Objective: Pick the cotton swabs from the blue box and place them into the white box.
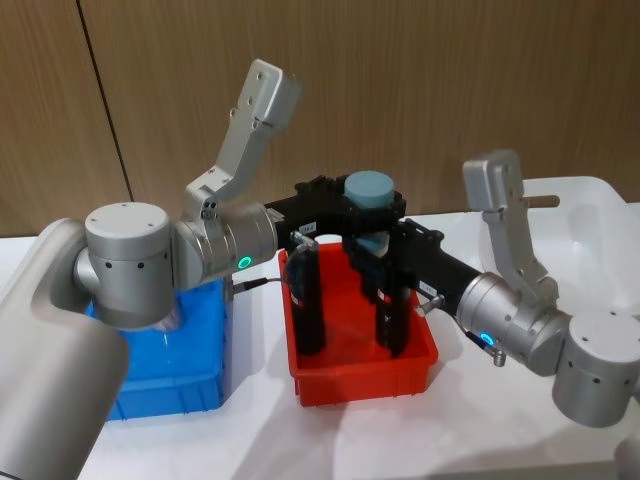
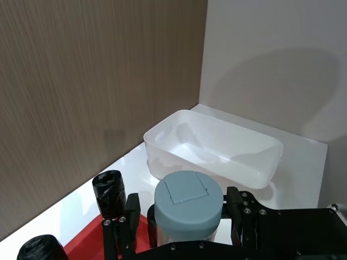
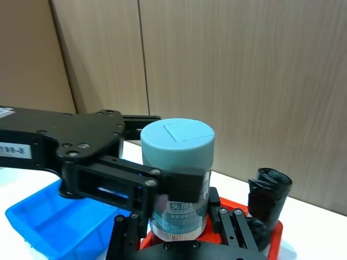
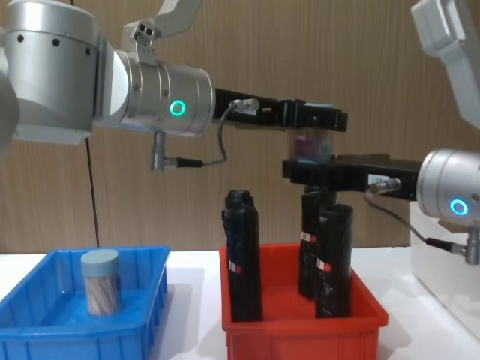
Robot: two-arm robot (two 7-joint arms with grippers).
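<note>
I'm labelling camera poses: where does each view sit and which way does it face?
Head: high, looking down at the red bin; both arms show.
Chest: lower, looking forward across the table; both arms show.
Left wrist: faces the white box; left gripper shows.
Right wrist: faces the blue box; right gripper shows.
All share the held cotton swab jar.

From the head we look forward and down over the worktop point(image 1: 260, 430), with the blue box point(image 1: 170, 370) left, red bin point(image 1: 365, 375) middle and white box point(image 1: 590, 215) right. From the chest we look low and level across the same three. Our wrist cameras sit close on the swab jar point(image 2: 188, 203) from opposite sides, the left facing the white box, the right facing the blue.
</note>
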